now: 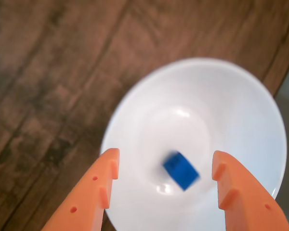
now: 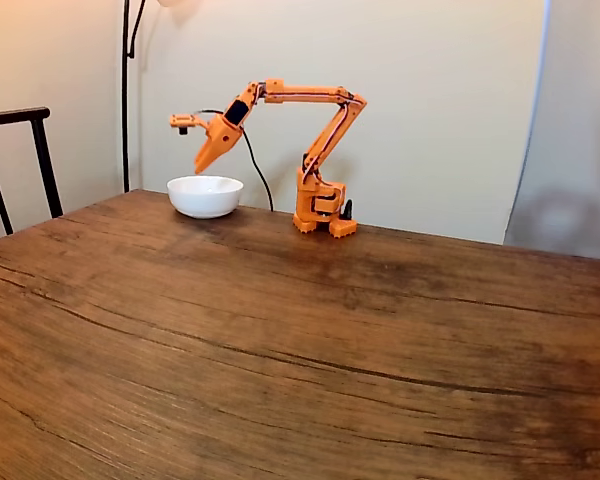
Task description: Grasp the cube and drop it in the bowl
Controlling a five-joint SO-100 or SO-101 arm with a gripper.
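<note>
So the cube (image 1: 181, 170) is sitting inside the bowl (image 1: 241, 106), a bit off the middle of the bottom, tilted at an angle. It looks slightly smeared in the wrist view, so it might be bouncing or sliding rather than fully settled, hard to say for sure. The gripper (image 1: 166, 161) hangs above the bowl with its orange jaws spread wide apart and nothing between them, so the cube is clear of both fingers.

In the fixed view the arm (image 2: 320, 130) reaches out from its base (image 2: 320, 212) near the far edge of the table (image 2: 300, 350), and the gripper (image 2: 206, 158) points down over the bowl (image 2: 205, 195), which sits toward the far left corner, near where the tabletop ends. Judging by this, the drop part looks basically done.

What could go wrong from here, in my opinion:
- If the cube is bouncing, the bowl is shallow enough that a lively hop could carry it over the rim, though it looks low in the dish.
- If the arm dips or swings sideways as it pulls away, a fingertip could clip the rim. That bowl is smooth and glossy, so it would probably skid on the wood, and it doesn't have much table left behind it.
- Closing the jaws after dipping down into the bowl could catch the cube again.
</note>
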